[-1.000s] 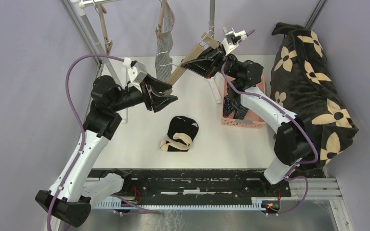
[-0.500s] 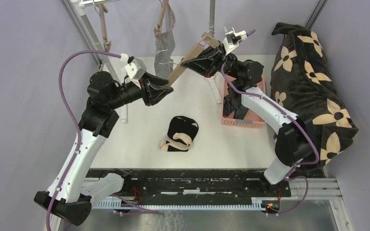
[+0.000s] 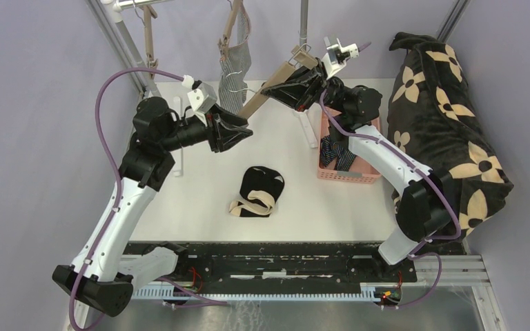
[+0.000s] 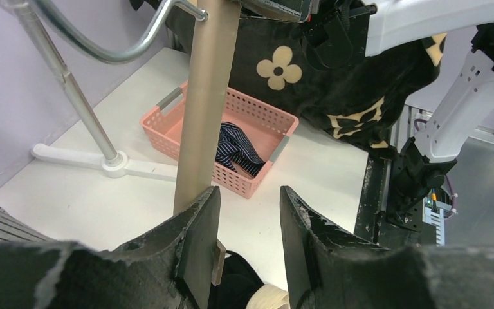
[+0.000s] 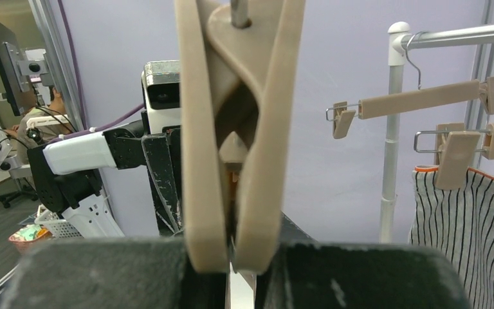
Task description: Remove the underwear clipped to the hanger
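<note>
My right gripper [image 3: 275, 88] is shut on the bar of the empty tan hanger [image 3: 254, 105] and holds it tilted above the table; in the right wrist view [image 5: 238, 257] a clip [image 5: 238, 129] sits close in front of the camera. My left gripper [image 3: 240, 129] is open at the hanger's lower end. In the left wrist view [image 4: 247, 248] the hanger bar [image 4: 202, 109] lies against the outside of the left finger [image 4: 196, 248]. The black underwear [image 3: 262, 187] lies on the table. The navy striped pair [image 3: 335, 155] is in the pink basket [image 3: 348, 176]. The grey-and-white striped pair [image 3: 234, 65] hangs clipped on the rail.
A rack pole [image 3: 303, 27] with its white foot [image 3: 309, 127] stands beside the basket. Another empty hanger [image 3: 150, 41] hangs at the back left. The black blanket with tan flowers [image 3: 448, 110] fills the right side.
My left gripper has partly closed at the hanger's lower end. My right gripper has shifted slightly with the hanger.
</note>
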You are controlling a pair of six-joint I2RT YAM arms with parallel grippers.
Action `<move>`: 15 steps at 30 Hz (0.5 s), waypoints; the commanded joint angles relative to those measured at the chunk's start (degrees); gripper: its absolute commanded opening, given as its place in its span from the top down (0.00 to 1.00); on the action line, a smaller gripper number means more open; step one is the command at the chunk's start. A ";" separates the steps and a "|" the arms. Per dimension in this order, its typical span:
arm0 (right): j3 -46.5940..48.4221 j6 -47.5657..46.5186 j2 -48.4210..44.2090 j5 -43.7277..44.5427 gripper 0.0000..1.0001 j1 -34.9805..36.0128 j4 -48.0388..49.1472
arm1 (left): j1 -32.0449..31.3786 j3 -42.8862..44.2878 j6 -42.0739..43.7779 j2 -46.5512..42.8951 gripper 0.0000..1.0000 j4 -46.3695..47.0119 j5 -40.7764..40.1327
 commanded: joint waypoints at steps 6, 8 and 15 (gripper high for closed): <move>1.32 6.66 -5.29 -4.79 0.99 1.46 5.54 | 2.04 -0.32 2.53 0.25 0.59 6.34 -3.30; 1.10 6.75 -5.58 -4.96 0.99 1.54 5.64 | 2.14 -1.01 1.84 0.14 0.65 7.81 -2.62; 0.58 6.71 -6.25 -6.82 0.99 2.18 5.70 | 2.38 0.47 1.72 3.70 0.86 7.90 1.85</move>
